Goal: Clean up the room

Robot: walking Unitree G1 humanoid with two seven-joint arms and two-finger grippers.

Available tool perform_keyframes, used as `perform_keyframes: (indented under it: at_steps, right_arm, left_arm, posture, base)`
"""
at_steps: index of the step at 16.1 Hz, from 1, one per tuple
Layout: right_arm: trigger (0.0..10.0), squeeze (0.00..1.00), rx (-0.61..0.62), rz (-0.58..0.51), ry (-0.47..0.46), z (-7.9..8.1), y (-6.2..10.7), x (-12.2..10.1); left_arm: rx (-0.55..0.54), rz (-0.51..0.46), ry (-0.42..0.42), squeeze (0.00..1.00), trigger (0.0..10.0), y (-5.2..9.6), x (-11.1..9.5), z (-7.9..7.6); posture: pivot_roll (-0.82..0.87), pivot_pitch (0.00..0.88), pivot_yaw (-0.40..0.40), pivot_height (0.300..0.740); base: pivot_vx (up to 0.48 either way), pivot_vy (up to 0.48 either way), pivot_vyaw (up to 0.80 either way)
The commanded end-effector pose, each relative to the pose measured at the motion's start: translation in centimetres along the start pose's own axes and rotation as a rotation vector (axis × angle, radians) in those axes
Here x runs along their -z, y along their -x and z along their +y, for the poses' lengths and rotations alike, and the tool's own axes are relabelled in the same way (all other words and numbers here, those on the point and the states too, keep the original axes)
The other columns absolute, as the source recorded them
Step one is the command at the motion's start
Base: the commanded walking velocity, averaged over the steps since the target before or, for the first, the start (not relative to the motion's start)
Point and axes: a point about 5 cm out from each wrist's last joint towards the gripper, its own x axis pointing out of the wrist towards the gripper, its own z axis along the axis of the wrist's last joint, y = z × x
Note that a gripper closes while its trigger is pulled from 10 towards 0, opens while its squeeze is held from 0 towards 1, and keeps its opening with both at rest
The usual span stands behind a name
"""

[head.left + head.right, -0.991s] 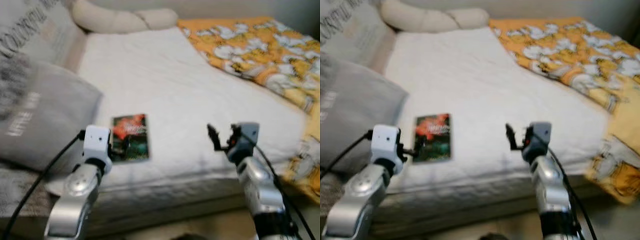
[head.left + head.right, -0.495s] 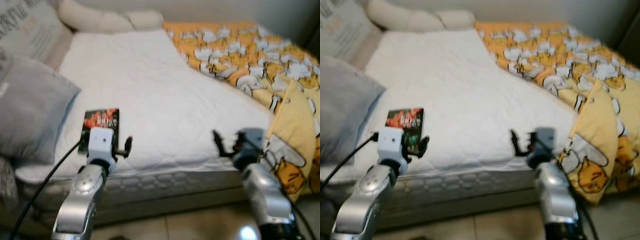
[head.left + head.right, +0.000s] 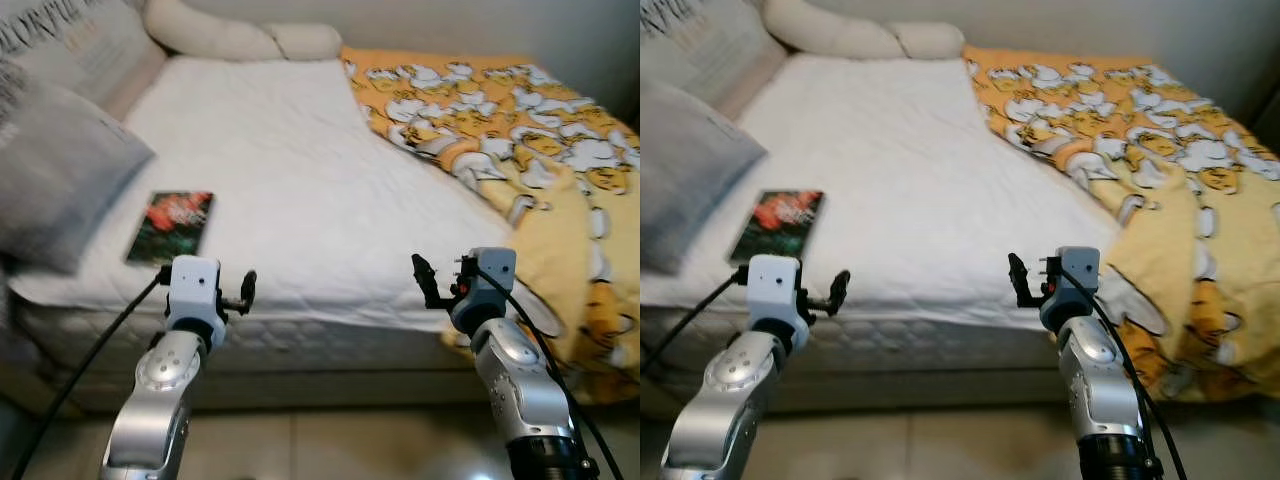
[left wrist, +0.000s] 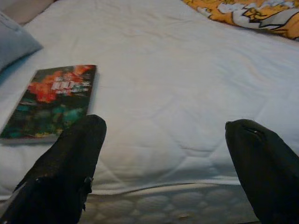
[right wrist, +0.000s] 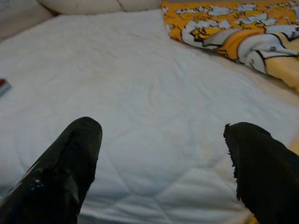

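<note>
A book (image 3: 170, 226) with a red and green cover lies flat on the white bed (image 3: 300, 180), near its front left edge beside a grey pillow (image 3: 50, 170). An orange and yellow patterned blanket (image 3: 520, 130) covers the bed's right side and hangs over the front right corner. My left gripper (image 4: 166, 125) is open and empty, held short of the mattress edge to the right of the book (image 4: 49, 102). My right gripper (image 5: 162, 126) is also open and empty, in front of the mattress edge near the hanging blanket (image 5: 233, 32).
A long cream pillow (image 3: 240, 40) lies along the far end of the bed. A second printed pillow (image 3: 80, 40) leans at the far left. The mattress side (image 3: 330, 345) stands just ahead of both arms, with tiled floor (image 3: 330, 440) below.
The whole view has shifted, so the camera moved: the bed edge now sits higher and farther, and the book lies farther left. Both grippers stay open and empty before me.
</note>
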Motion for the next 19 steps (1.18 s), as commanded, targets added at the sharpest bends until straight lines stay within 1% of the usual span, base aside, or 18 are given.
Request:
perform_keyframes:
  at_steps: [1, 3, 5, 9, 10, 12, 13, 14, 15, 18, 19]
  right_arm:
    - [10.0, 1.00, -0.007, 0.000, 0.001, 0.4, -0.1, -0.2]
    - [10.0, 1.00, 0.001, 0.009, -0.022, 0.3, 0.1, 0.1]
    - [10.0, 1.00, 0.038, 0.009, -0.028, 0.0, 0.5, 0.5]
    - [10.0, 1.00, 0.044, 0.013, -0.034, 0.5, 0.6, 0.8]
    - [10.0, 1.00, 0.044, 0.016, -0.031, 0.5, 0.6, 0.7]
    - [10.0, 1.00, 0.045, 0.029, -0.025, 0.4, 0.5, 0.8]
    - [10.0, 1.00, 0.041, 0.031, -0.029, 0.4, 0.5, 0.8]
    - [10.0, 0.57, 0.038, 0.036, -0.046, 0.4, 0.3, 0.7]
    - [10.0, 0.00, 0.029, 0.031, -0.066, 0.5, 0.0, 0.4]
    - [10.0, 0.00, 0.009, 0.032, -0.043, 1.0, -0.1, 0.1]
    - [10.0, 0.00, 0.007, 0.033, -0.039, 1.0, -0.2, 0.1]
  left_arm:
    - [-0.019, -0.007, -0.006, 0.00, 10.0, 0.0, -0.2, 0.5]
    - [-0.012, -0.010, -0.019, 0.00, 10.0, -0.2, -0.3, 0.4]
    - [0.017, -0.008, -0.032, 0.00, 10.0, -0.2, -0.4, 0.1]
    - [0.021, -0.007, -0.027, 0.00, 10.0, -0.7, -0.5, 0.3]
    - [0.024, -0.013, -0.025, 0.00, 10.0, -0.9, -0.7, 0.3]
    - [0.022, -0.019, 0.004, 0.00, 10.0, -1.1, -0.8, 0.3]
    - [0.013, -0.030, -0.008, 0.00, 10.0, -1.2, -0.9, 0.5]
    - [0.004, -0.051, 0.003, 0.00, 10.0, -1.4, -1.4, 0.8]
    - [0.011, -0.056, 0.004, 0.00, 10.0, -1.5, -1.5, 0.8]
    - [0.033, -0.051, 0.032, 0.00, 10.0, -1.6, -1.4, 0.6]
    - [0.046, -0.051, 0.035, 0.00, 10.0, -1.6, -1.4, 0.5]
  posture:
    - [0.02, 0.000, -0.039, 0.740]
    - [0.01, 0.000, -0.028, 0.740]
    - [0.01, 0.000, -0.012, 0.740]
    - [-0.02, 0.000, 0.014, 0.740]
    - [-0.02, 0.000, 0.017, 0.740]
    - [-0.02, 0.000, 0.019, 0.740]
    - [-0.02, 0.000, 0.023, 0.740]
    - [-0.02, 0.000, 0.023, 0.740]
    - [-0.02, 0.000, 0.022, 0.740]
    - [-0.02, 0.000, 0.019, 0.740]
    - [-0.02, 0.000, 0.018, 0.740]
  base:
    - [0.000, -0.439, 0.00]
    - [0.000, -0.437, 0.00]
    - [0.000, -0.437, 0.00]
    - [0.000, -0.429, 0.00]
    - [0.000, -0.274, 0.00]
    - [0.000, 0.000, 0.00]
    - [0.000, 0.000, 0.00]
    - [0.000, 0.000, 0.00]
    - [0.000, 0.000, 0.00]
    - [0.000, 0.000, 0.00]
    - [0.262, 0.000, 0.00]
